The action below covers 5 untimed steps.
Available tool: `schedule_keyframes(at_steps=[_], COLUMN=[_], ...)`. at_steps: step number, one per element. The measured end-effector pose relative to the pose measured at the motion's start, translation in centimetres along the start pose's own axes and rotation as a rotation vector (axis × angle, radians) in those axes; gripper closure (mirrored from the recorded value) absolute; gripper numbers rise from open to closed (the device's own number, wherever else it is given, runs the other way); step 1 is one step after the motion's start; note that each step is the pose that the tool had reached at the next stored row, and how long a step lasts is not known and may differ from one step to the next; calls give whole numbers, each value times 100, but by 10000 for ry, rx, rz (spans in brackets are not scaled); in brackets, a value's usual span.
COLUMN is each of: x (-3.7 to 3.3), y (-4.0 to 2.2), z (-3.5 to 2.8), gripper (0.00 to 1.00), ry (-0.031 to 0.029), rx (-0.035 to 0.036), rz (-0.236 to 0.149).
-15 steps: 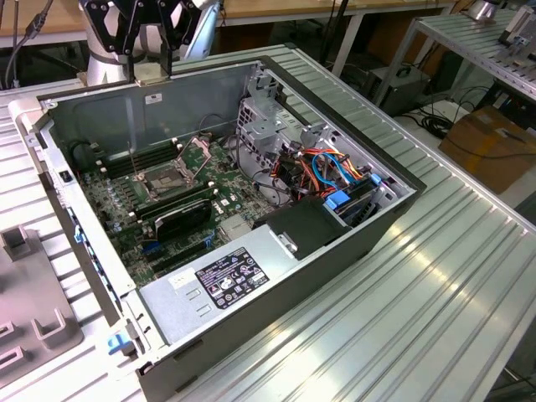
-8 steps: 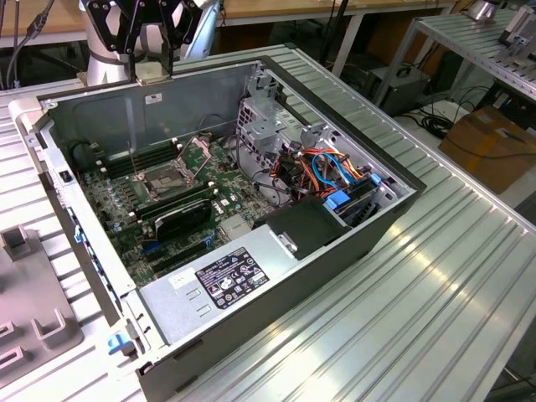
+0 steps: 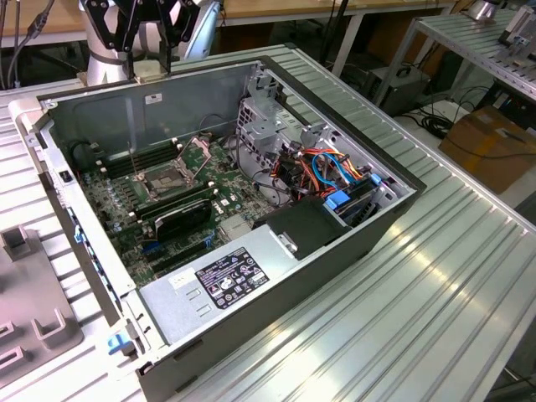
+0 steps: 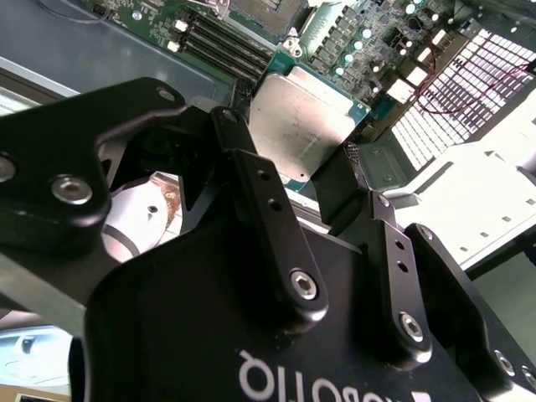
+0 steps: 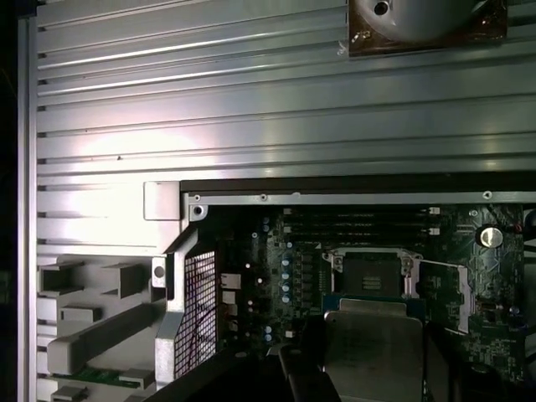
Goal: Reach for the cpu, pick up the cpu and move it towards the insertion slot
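Two of three steps look done: reach and pickup.
The black two-fingered hand is pinching the flat square silver-topped cpu by its edges, held in the air above the open grey computer case. The steel-framed square insertion slot sits open just beyond it, so I'd say only the last bit of travel is left.

black fingers clamping cpu, green motherboard beyond
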<state>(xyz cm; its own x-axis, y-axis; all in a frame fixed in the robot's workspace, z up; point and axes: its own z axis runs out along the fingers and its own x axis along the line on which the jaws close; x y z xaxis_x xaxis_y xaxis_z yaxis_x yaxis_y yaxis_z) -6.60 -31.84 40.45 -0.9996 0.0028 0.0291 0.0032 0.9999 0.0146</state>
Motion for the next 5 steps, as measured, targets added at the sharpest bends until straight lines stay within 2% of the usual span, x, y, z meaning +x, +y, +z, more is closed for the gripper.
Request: schedule_keyframes(at_steps=[5], x=[0], y=[0], z=[0], gripper=[45], ry=[0], rx=[0], rz=[-12])
